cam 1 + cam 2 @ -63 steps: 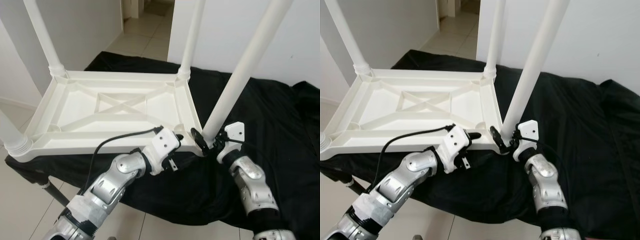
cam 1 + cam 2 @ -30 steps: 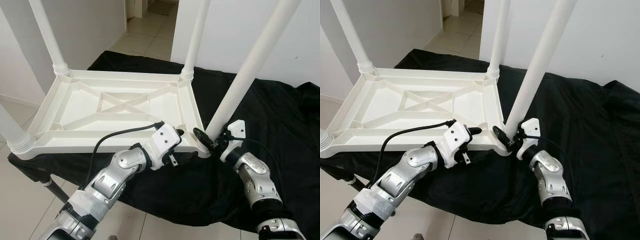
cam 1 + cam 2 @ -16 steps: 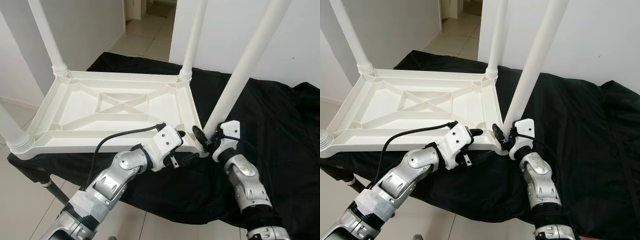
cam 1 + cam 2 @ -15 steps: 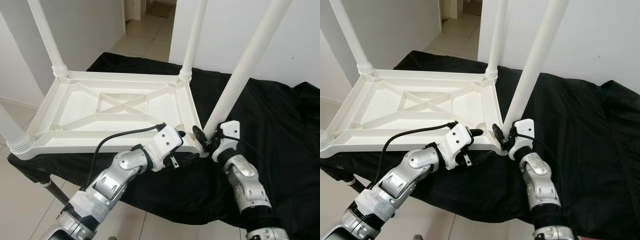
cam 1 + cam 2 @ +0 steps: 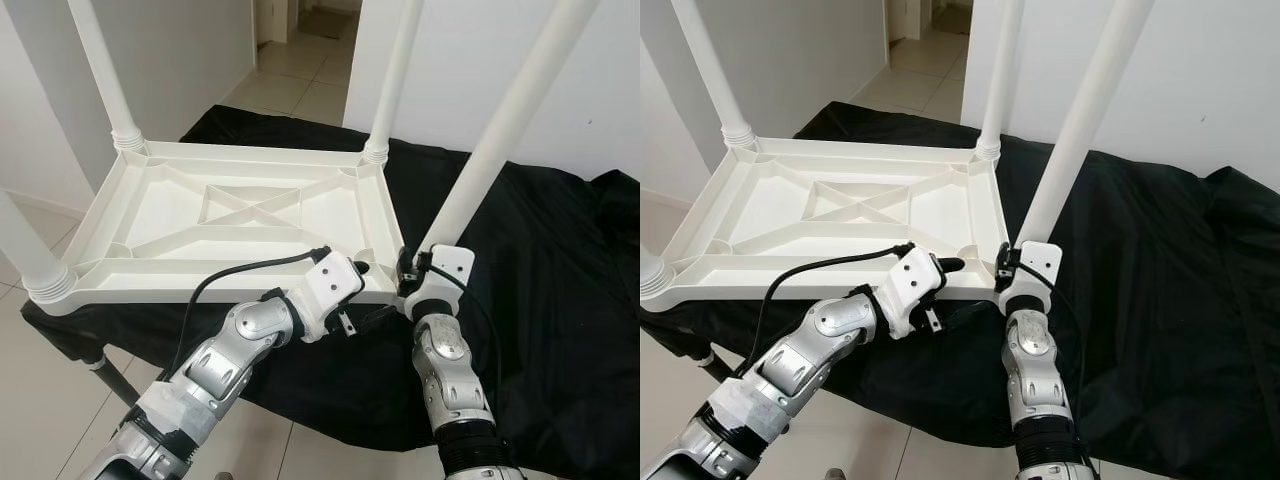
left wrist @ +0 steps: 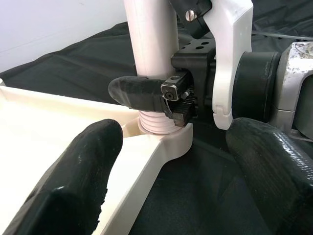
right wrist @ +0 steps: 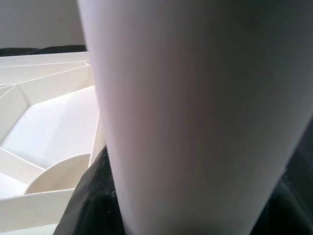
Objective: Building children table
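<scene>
The white plastic table top point(image 5: 230, 215) lies upside down on a black cloth point(image 5: 560, 280), with its ribbed underside facing up and four white legs standing out of its corners. The upper ends of all the legs are cut off by the frame edge in the head views.

The right gripper point(image 6: 161, 95) is at the near right corner, closed around the base of the near right leg point(image 5: 500, 130). In the left wrist view one black finger point(image 6: 134, 92) wraps across the front of the leg, just above the ribbed collar where the leg meets the corner socket point(image 6: 164, 137). The other finger is hidden behind the leg. In the head views the gripper's white wrist housing covers most of the fingers. The right wrist view is mostly the blurred white leg point(image 7: 195, 112) very close up, with a bit of the table's underside point(image 7: 49, 127) beside it.

The left gripper point(image 5: 375, 295) is just to the left of the right one, at the table's near rim. Its fingers are spread apart: in its own wrist view one fingertip point(image 6: 73, 181) rests over the rim and the other point(image 6: 274, 166) hangs outside it over the cloth, neither clamping anything. A black cable point(image 5: 240, 275) loops from its wrist housing.

The far left leg point(image 5: 105, 75), far right leg point(image 5: 395, 75) and near left leg point(image 5: 25, 255) stand in their sockets. Beyond the cloth lies a tiled floor point(image 5: 300, 70).
</scene>
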`<state>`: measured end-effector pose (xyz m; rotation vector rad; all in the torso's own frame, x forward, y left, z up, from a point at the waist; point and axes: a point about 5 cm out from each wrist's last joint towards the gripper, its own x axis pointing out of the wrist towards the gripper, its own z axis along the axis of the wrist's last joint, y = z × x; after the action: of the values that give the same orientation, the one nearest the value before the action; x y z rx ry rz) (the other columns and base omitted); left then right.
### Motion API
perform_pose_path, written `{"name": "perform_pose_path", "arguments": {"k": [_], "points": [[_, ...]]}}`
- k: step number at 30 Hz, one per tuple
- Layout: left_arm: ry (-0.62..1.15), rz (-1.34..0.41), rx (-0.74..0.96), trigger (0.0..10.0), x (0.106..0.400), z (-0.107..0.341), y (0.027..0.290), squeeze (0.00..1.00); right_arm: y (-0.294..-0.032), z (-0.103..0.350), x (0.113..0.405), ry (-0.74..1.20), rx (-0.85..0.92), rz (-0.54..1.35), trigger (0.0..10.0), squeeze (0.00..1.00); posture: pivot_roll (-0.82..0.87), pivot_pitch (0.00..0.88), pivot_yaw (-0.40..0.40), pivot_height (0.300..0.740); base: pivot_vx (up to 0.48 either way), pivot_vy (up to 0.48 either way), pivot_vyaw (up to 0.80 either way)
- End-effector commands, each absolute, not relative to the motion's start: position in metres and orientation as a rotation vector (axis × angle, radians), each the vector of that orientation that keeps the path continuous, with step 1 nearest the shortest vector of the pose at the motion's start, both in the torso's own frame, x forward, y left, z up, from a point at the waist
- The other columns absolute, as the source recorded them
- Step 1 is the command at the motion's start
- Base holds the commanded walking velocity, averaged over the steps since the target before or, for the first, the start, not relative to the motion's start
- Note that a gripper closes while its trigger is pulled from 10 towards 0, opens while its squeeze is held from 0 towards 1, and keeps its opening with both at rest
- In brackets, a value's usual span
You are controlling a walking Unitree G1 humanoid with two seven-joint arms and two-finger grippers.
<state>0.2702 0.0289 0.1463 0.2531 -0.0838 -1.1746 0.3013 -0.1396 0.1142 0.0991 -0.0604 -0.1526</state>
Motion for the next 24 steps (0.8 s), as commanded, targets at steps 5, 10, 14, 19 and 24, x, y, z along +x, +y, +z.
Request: {"name": "perform_pose_path", "arguments": {"k": [5, 10, 14, 19, 24], "points": [[-0.077, -1.255, 0.283, 10.0, 0.268, 0.146, 0.03, 0.0, -0.143, 0.104, 0.297, -0.02, 0.108, -0.166, 10.0, 1.0, -0.02, 0.0, -0.053, 0.74, 0.0, 0.0, 0.0], [-0.078, -1.244, 0.288, 10.0, 0.272, 0.146, 0.032, 0.0, -0.153, 0.108, 0.298, -0.068, 0.075, -0.134, 10.0, 1.0, -0.02, 0.0, -0.05, 0.74, 0.0, 0.0, 0.0], [-0.086, -1.232, 0.288, 10.0, 0.276, 0.148, 0.034, 0.0, -0.16, 0.108, 0.298, -0.076, 0.064, -0.123, 10.0, 1.0, -0.02, 0.0, -0.049, 0.74, 0.0, 0.0, 0.0], [-0.083, -1.193, 0.256, 10.0, 0.282, 0.151, 0.036, 0.0, -0.164, 0.107, 0.299, -0.08, 0.056, -0.125, 10.0, 0.68, -0.02, 0.0, -0.051, 0.74, 0.0, 0.0, 0.0], [-0.095, -1.117, 0.192, 10.0, 0.287, 0.157, 0.037, 0.0, -0.16, 0.109, 0.299, -0.129, 0.039, -0.082, 10.0, 0.0, -0.02, 0.0, -0.049, 0.74, 0.0, 0.0, 0.0]]}}
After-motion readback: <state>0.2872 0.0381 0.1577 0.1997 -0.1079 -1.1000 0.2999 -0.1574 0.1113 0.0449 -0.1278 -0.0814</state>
